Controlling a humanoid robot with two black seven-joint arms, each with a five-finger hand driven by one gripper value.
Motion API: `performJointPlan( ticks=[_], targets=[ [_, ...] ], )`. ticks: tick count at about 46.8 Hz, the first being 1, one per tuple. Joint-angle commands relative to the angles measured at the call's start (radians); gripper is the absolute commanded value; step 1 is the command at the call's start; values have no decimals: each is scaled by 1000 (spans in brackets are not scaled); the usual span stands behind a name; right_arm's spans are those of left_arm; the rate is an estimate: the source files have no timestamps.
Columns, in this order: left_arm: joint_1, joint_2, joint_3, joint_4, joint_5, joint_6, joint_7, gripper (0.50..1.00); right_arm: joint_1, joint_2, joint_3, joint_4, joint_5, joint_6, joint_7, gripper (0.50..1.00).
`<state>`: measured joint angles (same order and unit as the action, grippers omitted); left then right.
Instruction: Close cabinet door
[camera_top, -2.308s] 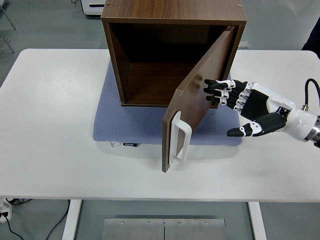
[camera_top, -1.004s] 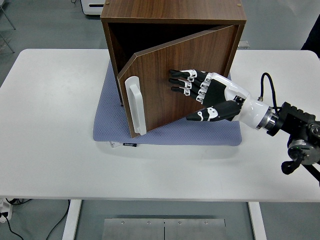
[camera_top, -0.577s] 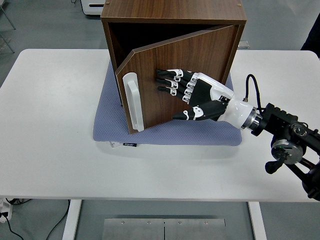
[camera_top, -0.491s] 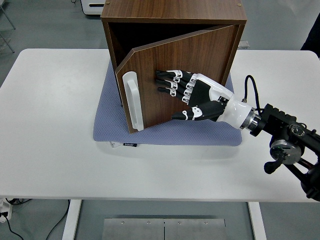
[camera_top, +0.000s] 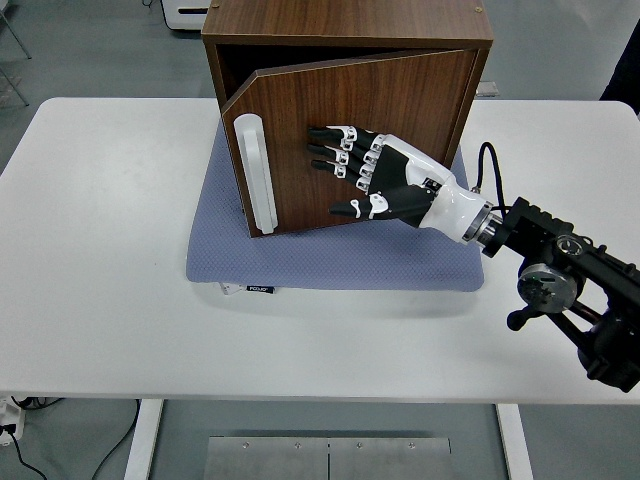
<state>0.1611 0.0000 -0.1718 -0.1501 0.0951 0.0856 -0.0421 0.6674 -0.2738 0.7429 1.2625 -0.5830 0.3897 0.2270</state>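
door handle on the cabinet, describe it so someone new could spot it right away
On the white table a brown wooden cabinet stands on a blue-grey mat. The handle is the white vertical bar by the door's left edge, left of the right hand; nothing else there is long and plain white.

door: swung nearly shut | right robot hand: advanced left, pressing it
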Motion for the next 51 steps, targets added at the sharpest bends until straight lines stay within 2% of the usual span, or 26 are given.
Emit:
performJointPlan(
  ticks=[1,28,51],
  targets=[
    [0,0,0,0,0,0,1,1000,14,16,0,-28,0,0,-5,1000],
    [0,0,0,0,0,0,1,1000,83,111,-2,-192,3,-2,-8,1000],
    [0,0,0,0,0,0,1,1000,126,151,3,-296,6,-9,-15,1000]
  ],
)
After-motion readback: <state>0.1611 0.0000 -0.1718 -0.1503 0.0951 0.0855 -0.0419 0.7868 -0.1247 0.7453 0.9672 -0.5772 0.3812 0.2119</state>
